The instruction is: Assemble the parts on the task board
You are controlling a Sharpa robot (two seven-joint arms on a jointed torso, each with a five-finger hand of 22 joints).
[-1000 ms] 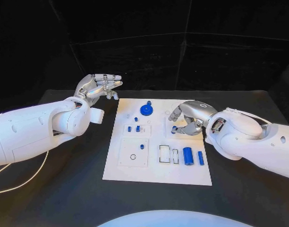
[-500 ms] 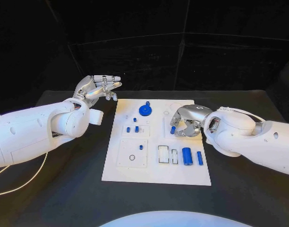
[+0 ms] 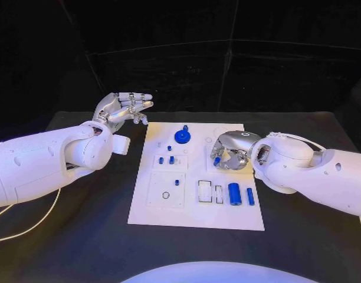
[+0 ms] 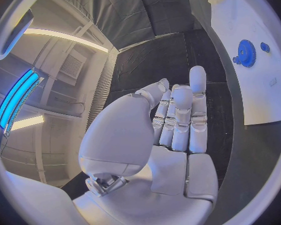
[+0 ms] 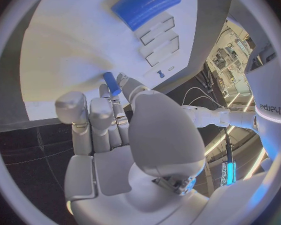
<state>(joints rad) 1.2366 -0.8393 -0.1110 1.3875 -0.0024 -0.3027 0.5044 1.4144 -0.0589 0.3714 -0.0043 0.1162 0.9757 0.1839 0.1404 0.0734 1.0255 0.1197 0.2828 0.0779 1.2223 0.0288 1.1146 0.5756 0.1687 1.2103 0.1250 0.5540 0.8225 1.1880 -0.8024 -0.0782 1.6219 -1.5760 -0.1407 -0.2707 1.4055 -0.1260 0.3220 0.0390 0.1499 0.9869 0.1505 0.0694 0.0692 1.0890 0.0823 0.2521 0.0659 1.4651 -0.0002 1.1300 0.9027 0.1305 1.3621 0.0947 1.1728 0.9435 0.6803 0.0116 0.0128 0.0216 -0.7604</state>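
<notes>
Your right hand (image 3: pixel 230 152) pinched a small blue peg (image 5: pixel 112 83) low over the white board (image 3: pixel 196 212) at mid-desk, beside the blue gear (image 3: pixel 182 136). Your left hand (image 3: pixel 122 108) was raised off the board's far left corner, fingers curled, holding nothing.

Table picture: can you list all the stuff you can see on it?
Table: one, black, under everything.
Board: one, white, middle of table.
Gear: one, blue, far end of board.
Cylinders: two, blue, lying side by side on board's near right part.
Small pegs: several, blue, left-middle of board.
Peg: one, blue, pinched by right hand.
Left hand: silver, raised beside board's far left corner, holding nothing.
Right hand: silver, over board's right side.
</notes>
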